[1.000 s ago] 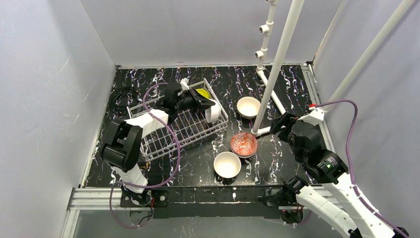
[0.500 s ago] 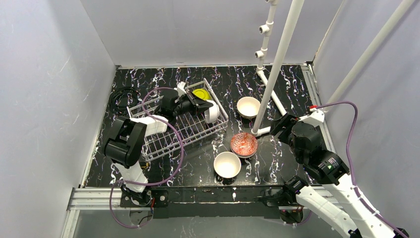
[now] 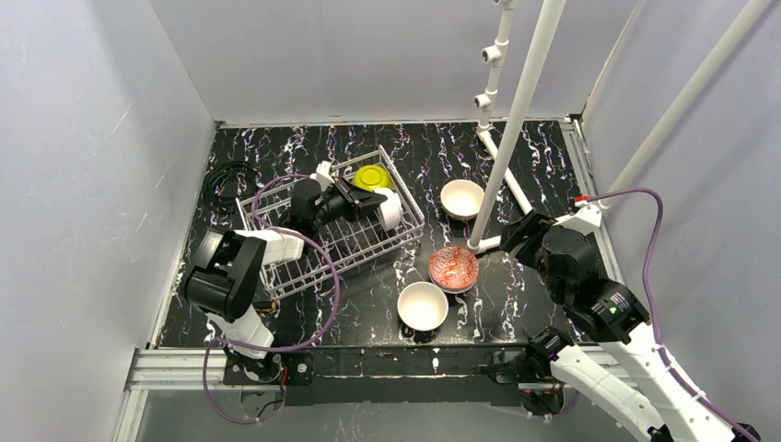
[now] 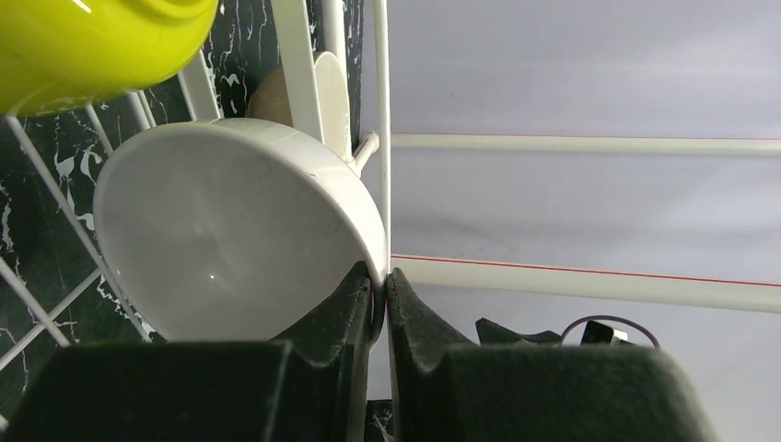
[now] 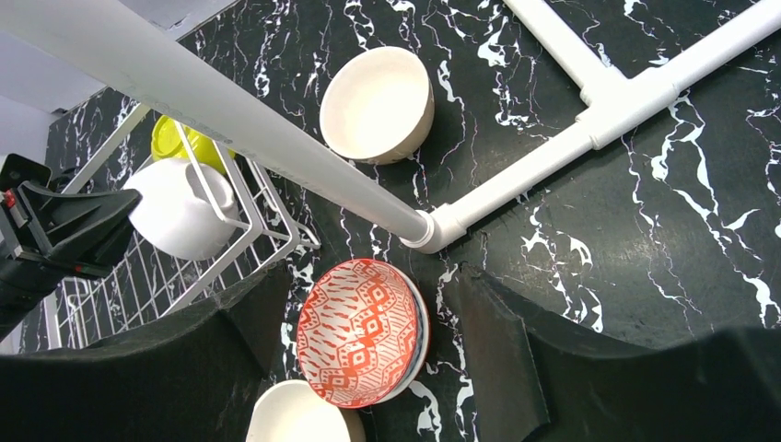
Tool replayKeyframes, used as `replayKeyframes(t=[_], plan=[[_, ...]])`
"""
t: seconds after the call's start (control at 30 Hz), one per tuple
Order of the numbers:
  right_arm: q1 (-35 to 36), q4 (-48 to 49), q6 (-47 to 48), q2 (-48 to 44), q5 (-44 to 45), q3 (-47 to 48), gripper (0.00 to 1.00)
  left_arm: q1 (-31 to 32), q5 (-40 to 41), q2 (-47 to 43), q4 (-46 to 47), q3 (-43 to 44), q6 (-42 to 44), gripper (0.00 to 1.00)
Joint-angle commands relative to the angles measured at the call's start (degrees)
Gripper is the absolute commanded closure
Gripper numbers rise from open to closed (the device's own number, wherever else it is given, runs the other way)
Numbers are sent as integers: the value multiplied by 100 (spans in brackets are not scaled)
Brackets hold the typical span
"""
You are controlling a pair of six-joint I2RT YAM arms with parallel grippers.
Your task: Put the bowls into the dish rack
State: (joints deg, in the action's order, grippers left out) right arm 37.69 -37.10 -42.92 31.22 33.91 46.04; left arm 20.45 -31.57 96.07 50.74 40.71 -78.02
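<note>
The left arm stretches forward low over the rectangular white-silver wire dish rack, its forearm lying across the grid. The left end effector is at the rack's far right corner. Its dark fingers are clamped on the rim of a round white bowl, which stands tilted on its edge inside the rack against the side wires. A glossy yellow-green bowl sits just beyond it in the same corner.

The right arm is folded back, with its wrist held above the black marbled worktop near the foot of the white pipe frame. The right end effector hangs with its fingers apart and empty, to the right of a red-patterned bowl. Two tan bowls with white insides rest on the worktop outside the rack.
</note>
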Motion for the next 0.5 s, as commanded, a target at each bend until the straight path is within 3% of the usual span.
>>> replayKeyframes(t=[0.0, 0.4, 0.47], plan=[[31, 251, 12, 28, -31, 124, 24, -50, 212, -92, -1021, -388, 284, 92], [36, 230, 3, -33, -7, 90, 24, -161, 622, -529, -1994, -638, 681, 86], [30, 238, 3, -27, -9, 81, 24, -199, 696, -642, -2086, -704, 778, 81]])
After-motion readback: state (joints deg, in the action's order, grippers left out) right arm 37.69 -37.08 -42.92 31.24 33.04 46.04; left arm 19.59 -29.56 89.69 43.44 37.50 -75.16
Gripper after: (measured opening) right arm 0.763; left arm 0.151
